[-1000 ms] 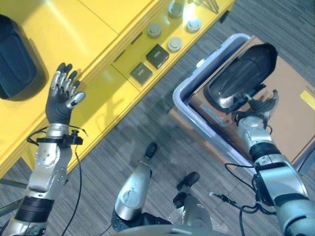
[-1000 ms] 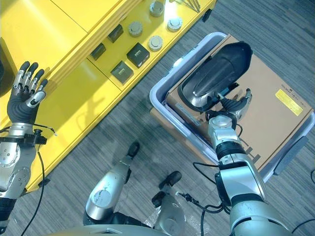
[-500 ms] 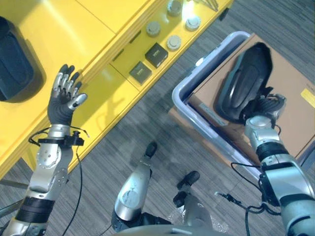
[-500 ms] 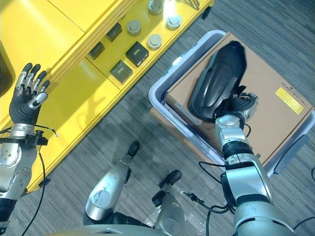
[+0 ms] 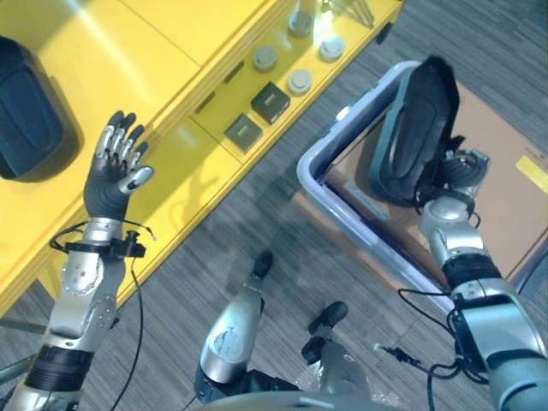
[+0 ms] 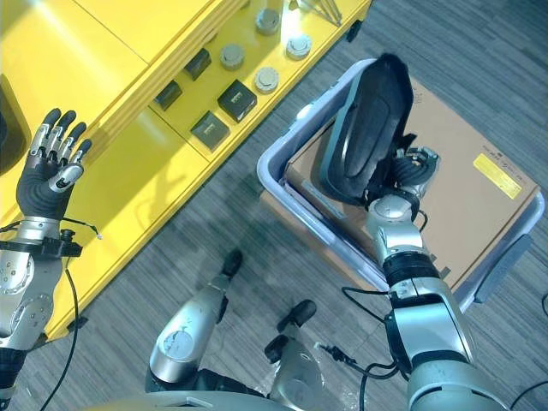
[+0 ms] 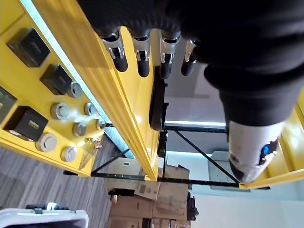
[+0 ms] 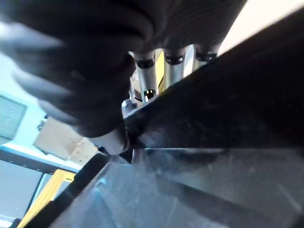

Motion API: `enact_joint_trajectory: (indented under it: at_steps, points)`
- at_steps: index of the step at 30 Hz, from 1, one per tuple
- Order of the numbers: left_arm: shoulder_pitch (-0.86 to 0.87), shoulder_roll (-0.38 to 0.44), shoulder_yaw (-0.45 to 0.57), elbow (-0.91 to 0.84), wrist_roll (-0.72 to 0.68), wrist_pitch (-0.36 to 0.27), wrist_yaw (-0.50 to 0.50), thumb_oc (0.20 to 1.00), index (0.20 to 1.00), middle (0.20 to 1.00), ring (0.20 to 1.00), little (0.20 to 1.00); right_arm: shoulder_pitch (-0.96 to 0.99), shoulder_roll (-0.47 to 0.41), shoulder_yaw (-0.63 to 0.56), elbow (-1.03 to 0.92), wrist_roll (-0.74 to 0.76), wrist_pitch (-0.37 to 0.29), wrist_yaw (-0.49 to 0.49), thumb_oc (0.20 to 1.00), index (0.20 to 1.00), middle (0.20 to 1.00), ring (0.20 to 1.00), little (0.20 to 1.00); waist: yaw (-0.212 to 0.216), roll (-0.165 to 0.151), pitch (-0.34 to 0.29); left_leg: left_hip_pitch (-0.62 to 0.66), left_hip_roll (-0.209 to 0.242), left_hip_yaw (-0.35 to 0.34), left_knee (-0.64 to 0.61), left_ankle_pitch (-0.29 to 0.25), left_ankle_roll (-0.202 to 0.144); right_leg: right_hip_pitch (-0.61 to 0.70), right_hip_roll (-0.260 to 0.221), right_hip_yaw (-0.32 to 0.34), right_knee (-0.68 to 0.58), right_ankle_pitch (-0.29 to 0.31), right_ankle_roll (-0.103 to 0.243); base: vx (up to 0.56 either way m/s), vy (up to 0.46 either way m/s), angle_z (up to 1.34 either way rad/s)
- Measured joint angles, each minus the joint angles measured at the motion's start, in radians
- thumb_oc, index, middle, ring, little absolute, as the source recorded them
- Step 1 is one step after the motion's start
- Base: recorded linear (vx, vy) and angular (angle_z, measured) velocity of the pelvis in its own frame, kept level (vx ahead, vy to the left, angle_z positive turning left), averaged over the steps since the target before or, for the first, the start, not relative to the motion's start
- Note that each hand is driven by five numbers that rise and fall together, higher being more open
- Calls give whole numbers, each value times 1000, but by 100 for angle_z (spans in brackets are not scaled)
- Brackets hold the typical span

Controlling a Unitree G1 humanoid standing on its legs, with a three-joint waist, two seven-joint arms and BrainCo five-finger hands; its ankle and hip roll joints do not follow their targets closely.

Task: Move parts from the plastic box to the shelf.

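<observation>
The right hand (image 6: 409, 169) is seen above the plastic box (image 6: 276, 167), with its fingers (image 8: 146, 78) and thumb closed on the lower edge of a large black moulded part (image 6: 360, 128). The part is held tilted up on end, its upper tip reaching past the far rim of the box and its lower end just beside the wrist. In the right wrist view the dark surface of the part is seen pressed against the fingers. Inside the box, under the part, a brown cardboard carton (image 6: 462, 205) is laid. The box stands on another cardboard carton.

The left hand (image 5: 116, 167) is held raised over the yellow shelf (image 5: 171, 51), well apart from the box, with fingers straight and spread and nothing in it. On the lower level of the shelf, small dark square blocks (image 5: 269, 101) and round grey discs (image 5: 299, 81) are set out in rows. A second dark curved part (image 5: 26, 111) lies on the upper surface of the shelf, near the left hand.
</observation>
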Motion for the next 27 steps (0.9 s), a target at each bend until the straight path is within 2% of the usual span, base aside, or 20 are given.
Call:
enact_joint_trajectory:
  at_steps: [1,2,4,6,7,9,10,14,16,19,22,27]
  points:
    - [5,0,9,-40,-11,16,-20,1000,1000,1000,1000,1000,56,0,-21,-172,-25,-9,-12,200,200,200,200,200,-14,0,0,21,0,5,-6,0,0,16,0,6,0,0,0,42,-40,-19]
    - [2,0,9,-54,-12,20,-28,1000,1000,1000,1000,1000,57,0,-23,-198,-31,-21,-12,200,200,200,200,200,-16,-2,-1,28,3,16,-7,-1,0,16,0,18,1,0,0,38,-47,-19]
    - [-31,-4,2,-81,-12,77,-58,1000,1000,1000,1000,1000,89,17,-39,-317,-49,-22,-26,200,200,200,200,200,-50,-13,-9,50,9,29,-10,-3,-1,27,4,34,4,1,-1,46,-57,-27]
    - [-81,-11,-24,-86,-11,134,-85,1000,1000,1000,1000,1000,96,19,-37,-344,-62,-19,-26,200,200,200,200,200,-104,-42,-29,84,16,47,-20,-7,-4,45,6,52,2,2,-3,71,-36,-29]
    - [-111,-10,-51,-86,-11,164,-86,1000,1000,1000,1000,1000,108,20,-38,-372,-63,-15,-29,200,200,200,200,200,-114,-51,-36,102,18,59,-23,-10,-4,54,7,65,2,2,-3,88,-6,-35]
    - [-250,-45,-179,-81,-40,268,-89,1000,1000,1000,1000,1000,106,46,-13,-407,-124,-13,-25,200,200,200,200,200,-159,-66,-90,148,23,102,-30,-22,1,71,4,109,3,3,-3,114,-11,-55]
    - [-310,-69,-246,-77,-60,317,-86,1000,1000,1000,1000,1000,103,58,22,-415,-150,-10,-26,200,200,200,200,200,-202,-72,-139,157,23,114,-39,-25,2,69,4,122,-1,4,-2,143,-19,-44]
    - [-460,-231,-369,108,-148,438,-20,1000,1000,1000,1000,1000,100,90,161,-411,-219,23,-7,200,200,200,200,200,-282,-65,-273,218,40,168,-46,-56,-4,97,16,174,-20,5,0,155,-40,-45]
    - [-522,-306,-422,300,-153,472,10,1000,1000,1000,1000,1000,99,113,211,-383,-220,36,21,200,200,200,200,200,-315,-56,-314,277,53,190,-74,-59,-9,128,30,199,-25,-1,-4,105,-47,-46]
    - [-519,-362,-458,353,-171,509,38,1000,1000,1000,1000,1000,100,123,214,-334,-220,47,21,200,200,200,200,200,-359,-53,-334,297,74,216,-85,-58,-17,130,51,217,-25,-5,-11,78,-46,-26]
    - [-528,-402,-474,419,-176,512,70,1000,1000,1000,1000,1000,100,124,216,-273,-218,49,35,200,200,200,200,200,-373,-47,-342,309,86,229,-95,-53,-20,128,66,237,-25,-5,-18,53,-42,-14]
    - [-528,-401,-474,441,-126,513,98,1000,1000,1000,1000,1000,101,124,216,-255,-215,48,62,200,200,200,200,200,-381,-45,-348,324,95,246,-110,-46,-25,122,75,262,-25,1,-27,41,-29,-14]
